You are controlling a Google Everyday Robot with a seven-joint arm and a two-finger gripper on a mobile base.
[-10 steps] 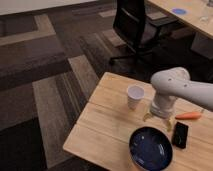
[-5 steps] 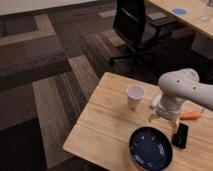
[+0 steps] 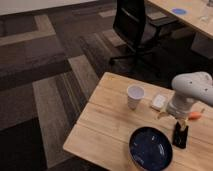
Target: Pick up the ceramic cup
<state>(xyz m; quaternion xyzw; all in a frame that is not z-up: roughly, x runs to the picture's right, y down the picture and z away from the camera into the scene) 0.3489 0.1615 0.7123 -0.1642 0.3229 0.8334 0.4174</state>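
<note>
- the cup [image 3: 135, 95] stands upright on the desk [image 3: 107, 117], mouth up, near the middle of the part in view and well in from the edges.
- its inside looks as pale as its wall; i cannot tell whether it holds anything.
- the block [image 3: 158, 102] lies flat just to the right of the cup, near it but apart.
- the plate [image 3: 151, 148] lies on the near side of the desk, in front of the cup and apart from it, its whole dark blue face showing.
- the white arm [image 3: 192, 91] bends in from the right edge, and its lower end comes down just right of the block.
- the tool [image 3: 179, 134] is the pale part at that end, high over the desk and well apart from the cup.
- i cannot tell how far open the tool is, nor make out anything in its hold.
- a small orange thing [image 3: 195, 116] lies on the desk by the arm, right of the tool.
- a black chair [image 3: 135, 25] stands on the carpet [image 3: 50, 75] behind the desk.
- a far desk [image 3: 192, 20] in the top right corner carries a flat blue disc [image 3: 179, 11].
</note>
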